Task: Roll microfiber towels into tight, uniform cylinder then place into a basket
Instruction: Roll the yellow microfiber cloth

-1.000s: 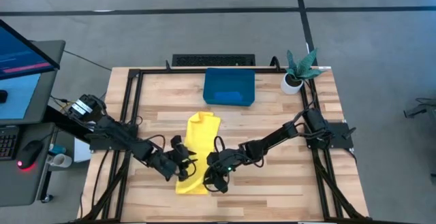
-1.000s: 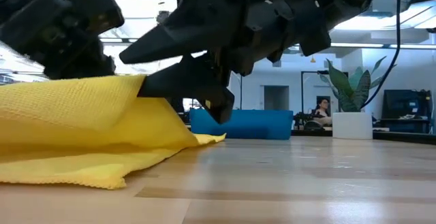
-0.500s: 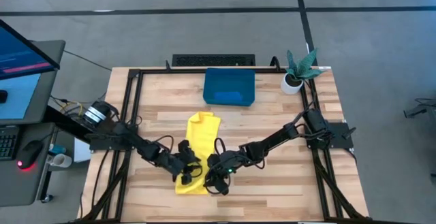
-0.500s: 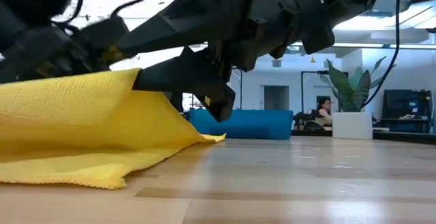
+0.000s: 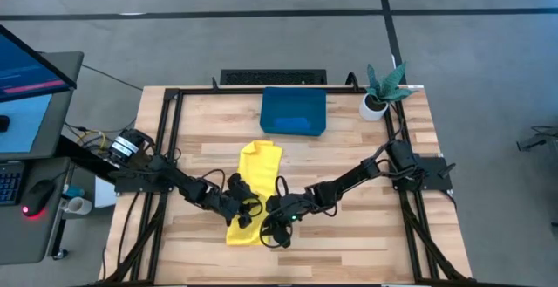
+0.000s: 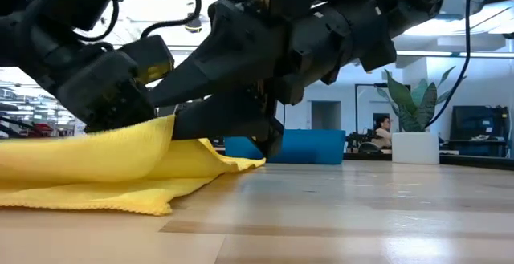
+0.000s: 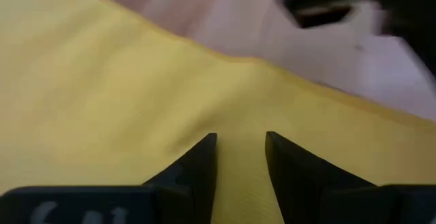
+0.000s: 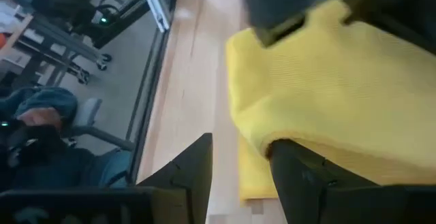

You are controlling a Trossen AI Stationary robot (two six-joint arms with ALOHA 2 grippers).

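A yellow microfiber towel [image 5: 257, 169] lies as a long folded strip in the middle of the table, its near end raised in a loose fold [image 6: 96, 148]. My left gripper [image 5: 246, 214] comes from the left and stands open on top of that fold [image 7: 136, 81]. From the right, my right gripper [image 5: 269, 224] reaches in open at the fold's right edge [image 8: 327, 81]. The dark blue basket [image 5: 323, 104] stands at the far middle of the table. My left gripper rests both fingertips [image 7: 204, 152] on the top layer of the towel's raised fold [image 7: 240, 125], slanting down from the table's left. No cloth stands up between the fingers. The fold is pressed low under them [image 6: 120, 111]. My right gripper has one finger [image 8: 300, 173] under the curled edge of the fold [image 8: 272, 142], which drapes over it. The other finger [image 8: 194, 163] stands free over the bare table. It comes in nearly level from the table's right, and the towel's lower layer stays on the table.
A small white pot with a green plant [image 5: 375, 104] stands at the far right corner. Black frame rails [image 5: 170, 147] run along the table's sides. A monitor and desk stand to the left. Beyond the table a person [image 6: 377, 127] sits.
My left gripper has gone toward the table's right and down onto the towel's raised near fold. That fold, which stood high at the right gripper's fingers, has sunk lower and flatter. The rest of the towel has stayed in place.
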